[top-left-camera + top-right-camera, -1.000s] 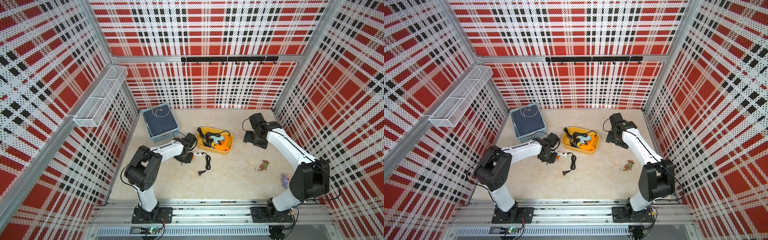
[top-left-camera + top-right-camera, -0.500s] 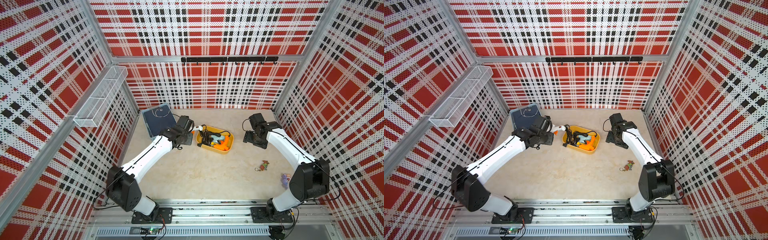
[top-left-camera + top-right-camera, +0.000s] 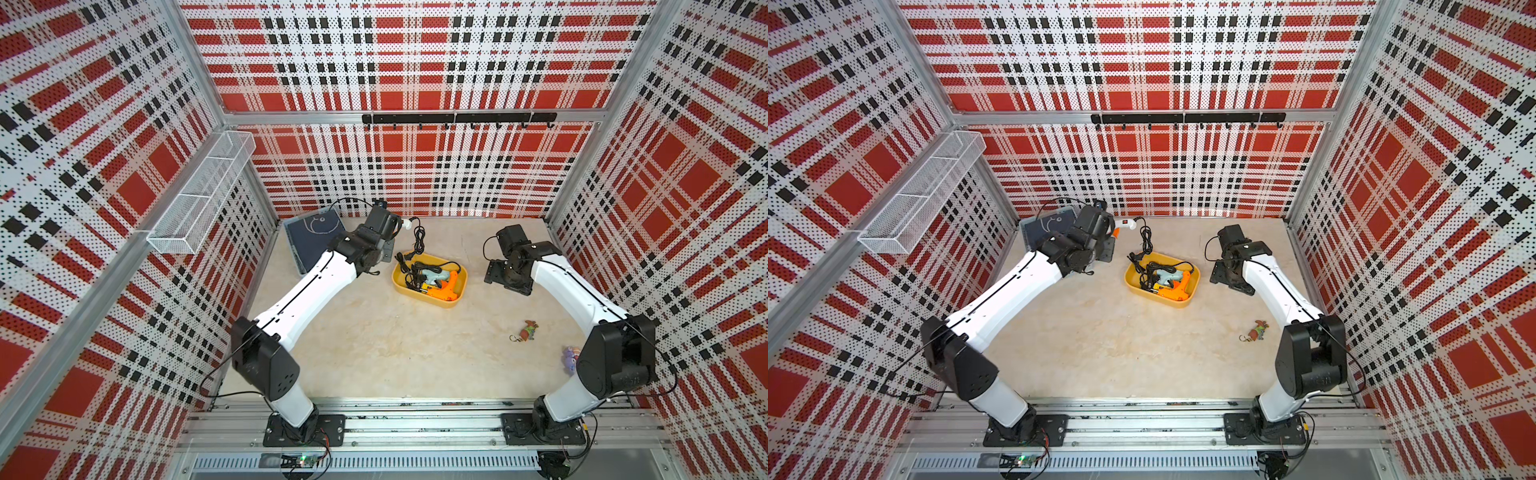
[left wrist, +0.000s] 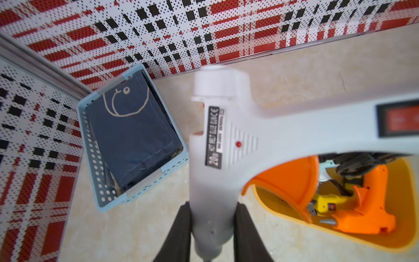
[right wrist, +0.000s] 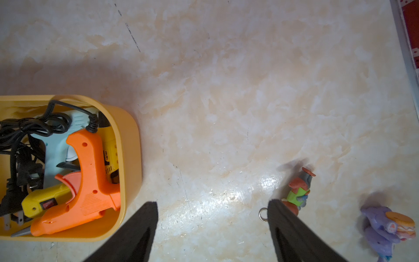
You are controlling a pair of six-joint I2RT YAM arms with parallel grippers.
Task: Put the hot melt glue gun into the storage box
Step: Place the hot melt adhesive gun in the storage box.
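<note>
Risks dropping the hot melt glue gun (image 4: 224, 127), clamped in left hand (image 4: 213, 205) only partly over storage box (image 5: 131, 158), onto worktop (image 3: 374, 353) if released; right hand (image 5: 212, 202) wide.

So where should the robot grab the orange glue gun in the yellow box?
Probably its handle, from straight above: the orange glue gun lies flat on top of the pile in the yellow box, so both sides of the handle look reachable to pinch.
</note>
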